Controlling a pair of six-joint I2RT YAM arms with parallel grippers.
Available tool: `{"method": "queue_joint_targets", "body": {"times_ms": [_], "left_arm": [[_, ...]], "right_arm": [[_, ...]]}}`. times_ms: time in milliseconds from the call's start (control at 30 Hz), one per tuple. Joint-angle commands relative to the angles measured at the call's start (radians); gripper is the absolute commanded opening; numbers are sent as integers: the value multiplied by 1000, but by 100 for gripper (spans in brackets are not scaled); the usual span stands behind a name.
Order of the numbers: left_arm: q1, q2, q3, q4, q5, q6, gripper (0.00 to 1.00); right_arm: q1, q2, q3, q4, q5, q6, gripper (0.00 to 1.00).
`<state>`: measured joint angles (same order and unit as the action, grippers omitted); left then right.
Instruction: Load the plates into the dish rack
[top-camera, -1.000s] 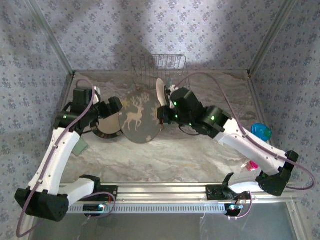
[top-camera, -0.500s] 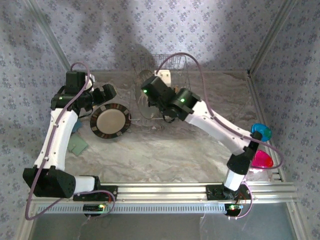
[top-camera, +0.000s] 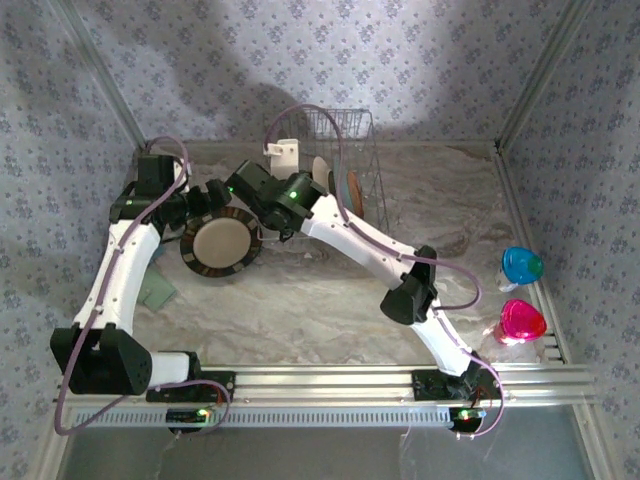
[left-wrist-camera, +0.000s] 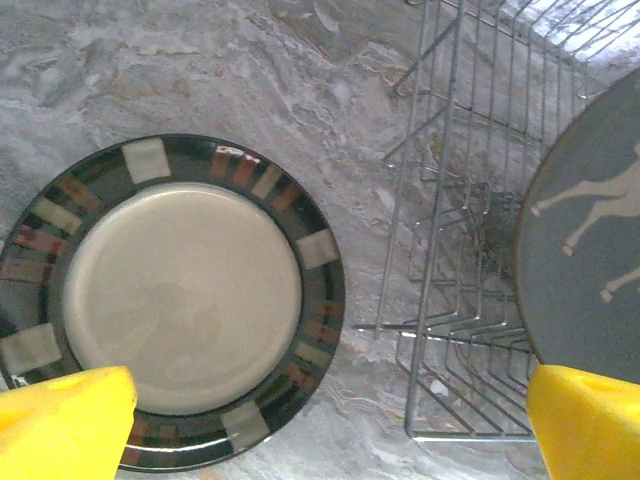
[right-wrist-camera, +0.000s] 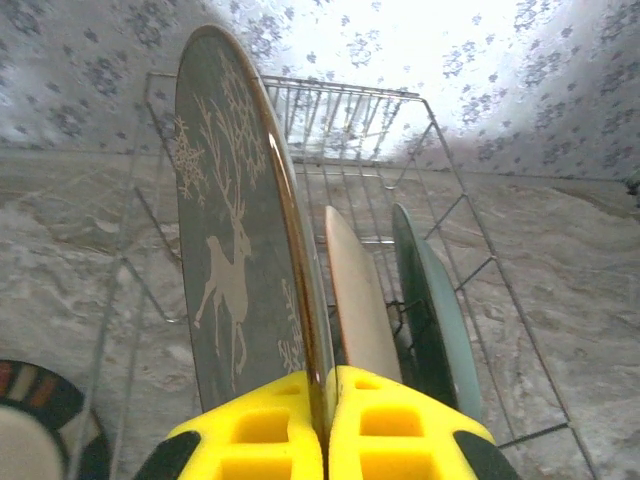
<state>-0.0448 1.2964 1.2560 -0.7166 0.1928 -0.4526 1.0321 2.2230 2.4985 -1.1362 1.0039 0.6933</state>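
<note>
Grey marbled desk (top-camera: 300, 300) lies between papered walls, and the things stand along its far half.

At the left, the left hand (left-wrist-camera: 320, 430) hangs with its two yellow fingers spread wide. The striped plate (left-wrist-camera: 180, 300) lies flat on the desk straight below it. One finger shows over the near rim of this plate and the other shows near the corner of the dish rack (left-wrist-camera: 450, 200). The plate has a dark rim with coloured blocks and a plain cream centre, face up. Its edge is just beside the left side of the rack. The left arm is clearly the nearer one for it, I think.

To the right of this, the right hand (right-wrist-camera: 322, 425) has its pads pressed together on the upper rim of the reindeer plate (right-wrist-camera: 230, 260). It holds the plate upright on its edge, at the left end of the rack. The plate is grey with white deer and snowflakes. Its face is about parallel to the cream plate (right-wrist-camera: 355, 300) and the teal plate (right-wrist-camera: 430, 300), which stand in the rack just to its right. So the coming move seems to turn on lowering this plate straight down between the tines. Whether its bottom edge touches the wires already, I cannot tell.

Far right on the desk, well apart, stand a blue cup (top-camera: 521, 265) and a pink cup (top-camera: 520, 322).
</note>
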Motion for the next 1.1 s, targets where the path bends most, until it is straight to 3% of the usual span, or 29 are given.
{"method": "queue_joint_targets", "body": {"times_ms": [0,1067], "left_arm": [[15,-8,-4,32,-20,25,99],[61,21,-13,32,77,-26,99]], "right_arm": [[-5,-30,74,-7,167,16,0],[-34,60,79,-271,227,119,0]]}}
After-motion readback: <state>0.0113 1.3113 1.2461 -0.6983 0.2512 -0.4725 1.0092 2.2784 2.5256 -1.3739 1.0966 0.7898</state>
